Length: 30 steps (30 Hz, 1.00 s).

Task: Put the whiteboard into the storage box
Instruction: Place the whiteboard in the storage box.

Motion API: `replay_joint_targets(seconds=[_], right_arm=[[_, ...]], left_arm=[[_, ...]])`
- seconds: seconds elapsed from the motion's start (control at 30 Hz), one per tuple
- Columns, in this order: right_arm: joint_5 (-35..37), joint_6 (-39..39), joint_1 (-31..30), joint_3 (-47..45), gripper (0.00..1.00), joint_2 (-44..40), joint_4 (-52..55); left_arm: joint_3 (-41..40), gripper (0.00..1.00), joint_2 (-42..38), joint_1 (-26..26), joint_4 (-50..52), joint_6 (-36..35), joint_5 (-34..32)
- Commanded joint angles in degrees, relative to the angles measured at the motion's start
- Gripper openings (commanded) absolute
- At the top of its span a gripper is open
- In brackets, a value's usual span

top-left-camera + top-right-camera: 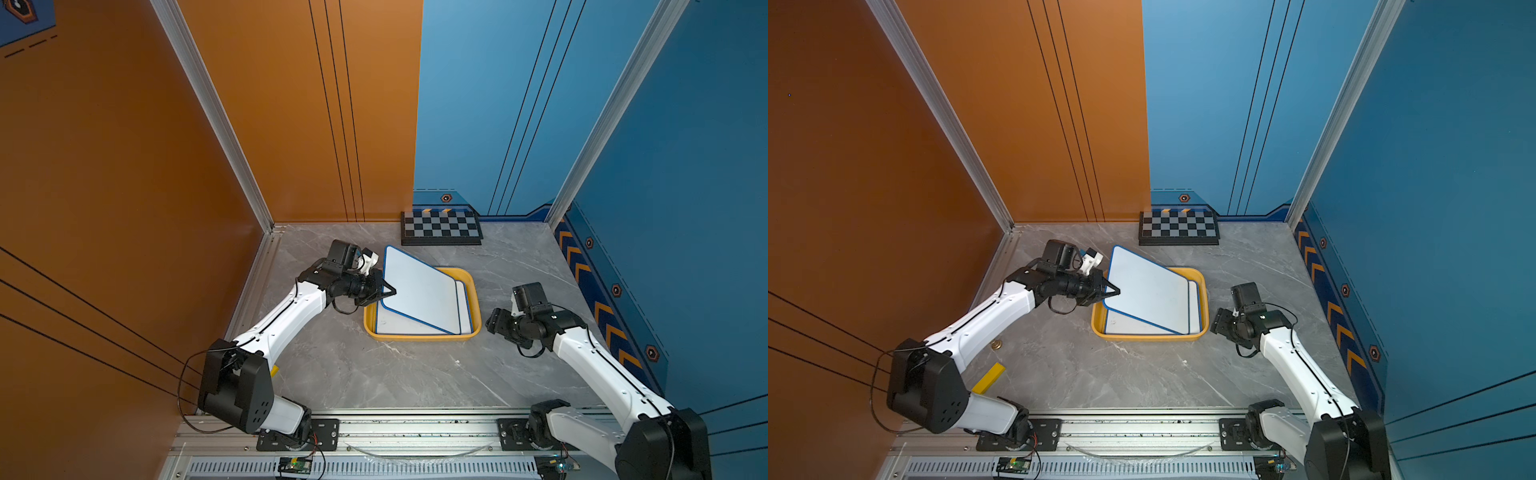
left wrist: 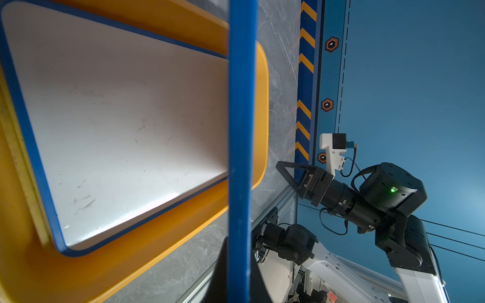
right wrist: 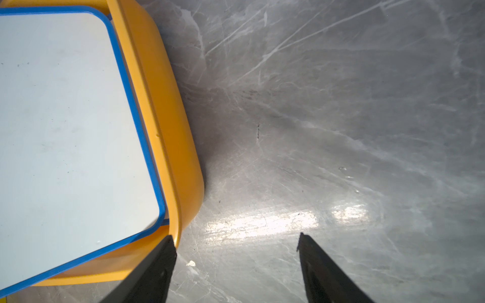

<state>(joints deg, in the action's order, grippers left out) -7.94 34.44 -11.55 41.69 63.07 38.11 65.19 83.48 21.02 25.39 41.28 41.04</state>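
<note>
Left gripper [image 1: 388, 293]: clamped on left edge of whiteboard [image 1: 419, 286]. Tilted hold: gripped side raised clear of storage box [image 1: 420, 338], opposite side down inside it. Second whiteboard [image 1: 399, 326]: flat in box, beneath. Right gripper [image 1: 493, 322]: near box's right wall, not touching, holding nothing. Checkerboard [image 1: 441, 228]: at back wall, on grey marble table [image 1: 374, 374].

Lighting is bright and even from overhead, with glare patches on the tabletop [image 3: 262, 223], soft shadow beside the storage box [image 3: 173, 147], and the whiteboard [image 2: 241, 131] edge blurred at close range.
</note>
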Motion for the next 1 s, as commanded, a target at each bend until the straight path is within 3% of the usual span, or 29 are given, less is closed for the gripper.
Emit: replay_joint_targets(seconds=[0.0,0.2,0.43,0.67,0.97], right_arm=[[-0.7,-0.8,0.3,1.0,0.77,0.4,1.6],[-0.7,-0.9,0.2,0.7,0.77,0.5,1.4],[-1.5,-0.8,0.0,0.1,0.78,0.8,0.6],[-2.2,-0.7,-0.5,-0.3,0.78,1.5,-0.2],[-2.3,-0.6,-0.9,-0.9,0.79,1.8,-0.8]], left_arm=[[-1.6,0.0,0.5,-0.4,-3.6,-1.5,2.5],[-3.2,0.0,1.1,-1.1,-3.6,-2.1,2.2],[-5.3,0.07,2.5,-0.9,-3.6,-2.3,1.5],[-9.0,0.26,2.4,-0.7,-3.8,-2.2,-0.7],[-8.2,0.28,4.6,-0.4,-3.7,-2.4,-1.6]])
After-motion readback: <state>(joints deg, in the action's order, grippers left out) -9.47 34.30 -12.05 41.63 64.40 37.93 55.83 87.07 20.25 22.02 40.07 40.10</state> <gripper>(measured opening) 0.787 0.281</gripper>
